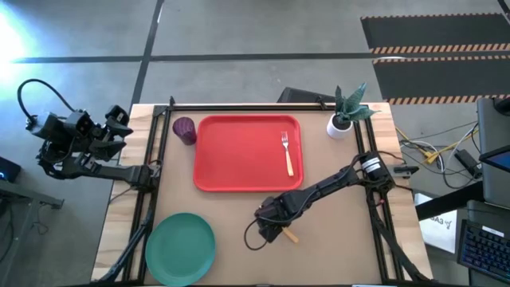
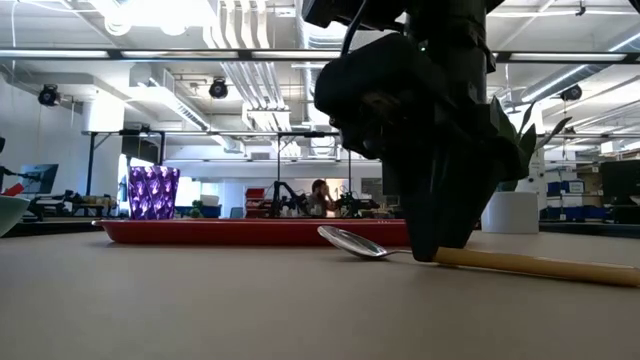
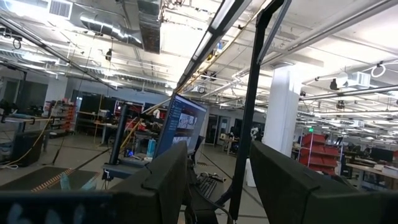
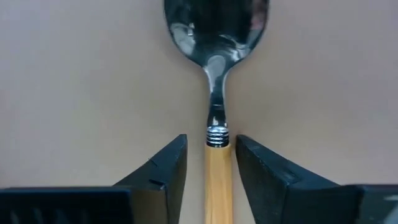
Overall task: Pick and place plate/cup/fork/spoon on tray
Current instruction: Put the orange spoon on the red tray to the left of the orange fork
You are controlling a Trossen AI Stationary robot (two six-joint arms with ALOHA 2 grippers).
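From above we see the fork [image 1: 288,153] on the red tray [image 1: 231,159], the cup [image 1: 185,130] just beside its edge, the plate [image 1: 181,248] apart on the table, our left gripper [image 1: 118,127] parked off-table; low down, the spoon [image 2: 480,257] lies flat; wrist-on, our right gripper [image 4: 211,163] straddles its handle (fingers [image 4: 163,167] spread, not yet pinching), left fingers [image 3: 165,180] spread

Red tray [image 1: 239,155] at centre of the high view, carrying fork [image 1: 287,153] near its right edge, tines toward the top. Purple cup [image 1: 185,130] upright just off the tray's upper-left corner, perhaps touching. Teal plate [image 1: 180,248] lower left. Spoon [image 2: 470,256] flat below the tray, lower right of centre.
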